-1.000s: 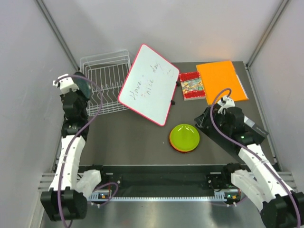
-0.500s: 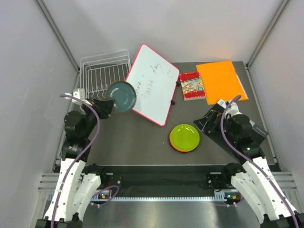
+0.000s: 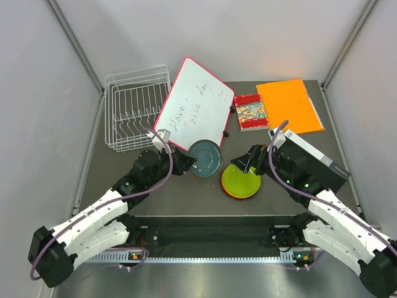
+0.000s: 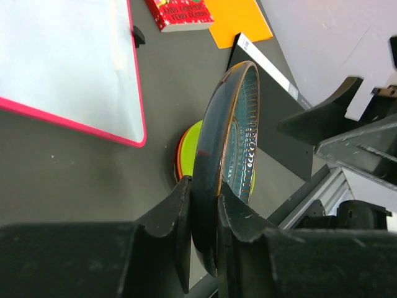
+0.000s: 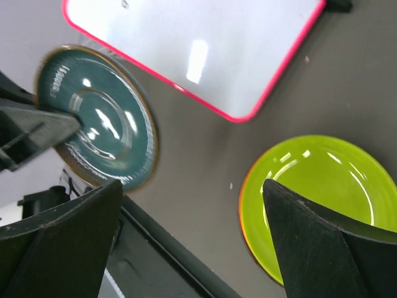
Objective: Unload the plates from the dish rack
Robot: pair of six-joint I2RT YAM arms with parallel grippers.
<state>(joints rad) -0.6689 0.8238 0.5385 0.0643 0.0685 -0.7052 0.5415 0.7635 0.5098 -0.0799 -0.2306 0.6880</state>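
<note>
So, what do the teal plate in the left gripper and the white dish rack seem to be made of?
The teal plate looks like glazed ceramic: glossy highlights, moulded ridged rings, a brownish rim; hard plastic cannot be ruled out. The dish rack looks like thin metal wire with a smooth white coating; the metal itself does not show.

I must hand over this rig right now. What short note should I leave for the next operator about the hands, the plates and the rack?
Left hand: shut on the dark teal plate, held roughly flat above the table, beside the whiteboard.
Right hand: open, holding nothing, at the far edge of the lime green plate.
Stack on the table: lime green plate on top, orange plate rim beneath; anything lower is hidden.
Dish rack: no plate visible in it.
Left to do: probably set the teal plate on the stack and release.
</note>
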